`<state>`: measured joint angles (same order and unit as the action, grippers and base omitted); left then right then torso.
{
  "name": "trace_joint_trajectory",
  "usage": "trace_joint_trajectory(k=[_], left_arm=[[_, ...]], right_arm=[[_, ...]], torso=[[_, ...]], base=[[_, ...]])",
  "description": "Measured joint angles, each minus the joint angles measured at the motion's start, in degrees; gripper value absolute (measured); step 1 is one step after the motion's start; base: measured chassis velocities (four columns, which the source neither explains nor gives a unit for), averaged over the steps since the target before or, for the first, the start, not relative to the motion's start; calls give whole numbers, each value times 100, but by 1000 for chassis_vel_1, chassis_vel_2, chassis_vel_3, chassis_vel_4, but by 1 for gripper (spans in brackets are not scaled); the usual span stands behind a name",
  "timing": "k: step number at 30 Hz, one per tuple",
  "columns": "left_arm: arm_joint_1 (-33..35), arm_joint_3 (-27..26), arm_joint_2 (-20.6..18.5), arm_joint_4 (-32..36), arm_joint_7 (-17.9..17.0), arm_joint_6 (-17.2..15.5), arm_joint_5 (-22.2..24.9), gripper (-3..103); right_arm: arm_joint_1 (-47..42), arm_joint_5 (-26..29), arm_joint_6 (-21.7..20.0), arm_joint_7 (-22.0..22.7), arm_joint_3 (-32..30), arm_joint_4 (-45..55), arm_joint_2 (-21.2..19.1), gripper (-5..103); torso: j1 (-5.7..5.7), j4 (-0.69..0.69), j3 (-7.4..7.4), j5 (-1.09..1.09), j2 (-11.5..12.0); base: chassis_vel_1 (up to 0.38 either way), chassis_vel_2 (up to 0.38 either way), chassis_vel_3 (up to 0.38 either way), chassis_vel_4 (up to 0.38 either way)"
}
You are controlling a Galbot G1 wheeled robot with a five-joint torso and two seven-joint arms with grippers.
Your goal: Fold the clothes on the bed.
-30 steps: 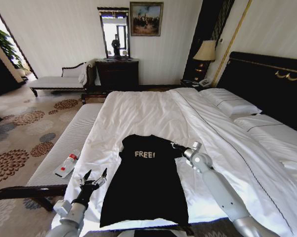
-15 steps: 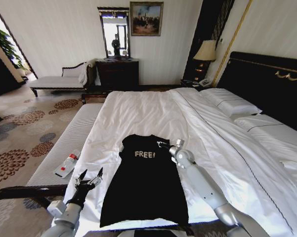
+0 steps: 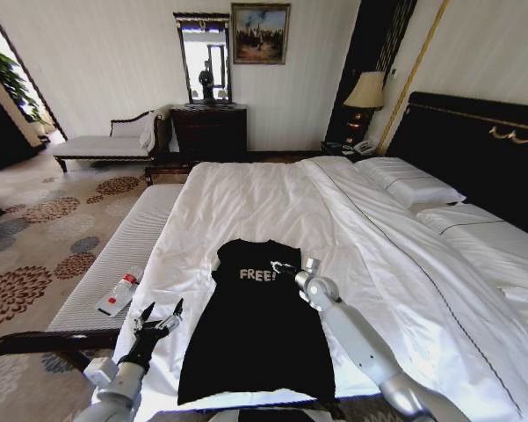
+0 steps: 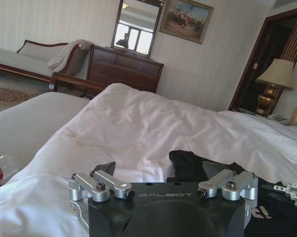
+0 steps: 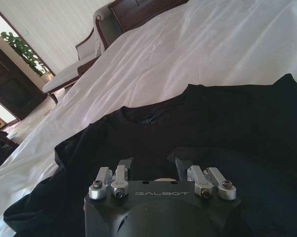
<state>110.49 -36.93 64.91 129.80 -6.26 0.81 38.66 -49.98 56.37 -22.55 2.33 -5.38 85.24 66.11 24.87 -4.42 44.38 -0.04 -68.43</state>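
Over the black T-shirt [image 3: 256, 330], the right hand [image 3: 283, 267] hovers spread, holding nothing.

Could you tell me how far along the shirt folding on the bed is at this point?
Early. The black T-shirt lies spread on the bed, sleeves apparently tucked in, not yet folded over. The right gripper hovers open over its chest; the left gripper waits open beside the hem. The main folds remain.

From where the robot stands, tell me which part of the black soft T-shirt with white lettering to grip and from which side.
Take the black soft T-shirt at its right shoulder edge by the lettering, coming down from above on the robot's right. It lies flat on the white bed, so only an outer edge can likely be pinched. The right end effector, open, hovers over the chest there.
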Motion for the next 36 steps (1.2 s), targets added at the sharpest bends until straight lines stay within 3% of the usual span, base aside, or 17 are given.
trace_joint_trajectory(k=[2, 6, 8, 9, 12, 14, 16, 23, 36], left_arm=[[1, 9, 3, 9, 0, -4, -2, 99], [18, -7, 6, 48, 0, -6, -4, 99], [52, -81, 4, 73, 21, -5, 22, 99], [52, -81, 4, 73, 21, -5, 22, 99], [69, -56, 1, 56, 51, 8, 25, 99], [62, -27, 0, 48, 51, 8, 16, 99], [2, 122, -5, 29, 29, 5, -49, 99], [-56, 299, -27, 79, -63, -39, -152, 99], [-21, 226, -49, 138, -92, -67, -146, 99]], right_arm=[[-84, -46, 34, -19, -24, 98, -12, 49], [-331, 35, 51, 7, -304, 414, 11, 65], [-643, 459, -49, 170, -846, 703, 82, 76], [-643, 459, -49, 170, -846, 703, 82, 76], [-1128, 795, -95, 290, -1349, 977, 97, 92], [-1227, 837, -102, 306, -1420, 1017, 110, 92], [-1542, 948, -132, 332, -1621, 1136, 225, 98], [-1801, 999, -145, 321, -1796, 975, 610, 100], [-1527, 835, -58, 165, -1755, 476, 622, 100]], torso=[[0, 0, 0, 0, 0], [0, 2, 0, 0, 0], [0, 1, 0, 1, 0], [0, 1, 0, 1, 0], [0, 1, 0, 1, 0], [-1, 1, 0, 0, 0], [0, 0, 0, 0, 0], [0, 1, 0, 1, 0], [0, 1, 0, 0, 0]], base=[[0, 0, 0, 0], [0, 0, 0, 0], [0, 0, 0, 0], [0, 0, 0, 0], [0, 0, 0, 0], [0, 0, 0, 0], [0, 0, 0, 0], [0, 0, 0, 0], [0, 0, 0, 0]])
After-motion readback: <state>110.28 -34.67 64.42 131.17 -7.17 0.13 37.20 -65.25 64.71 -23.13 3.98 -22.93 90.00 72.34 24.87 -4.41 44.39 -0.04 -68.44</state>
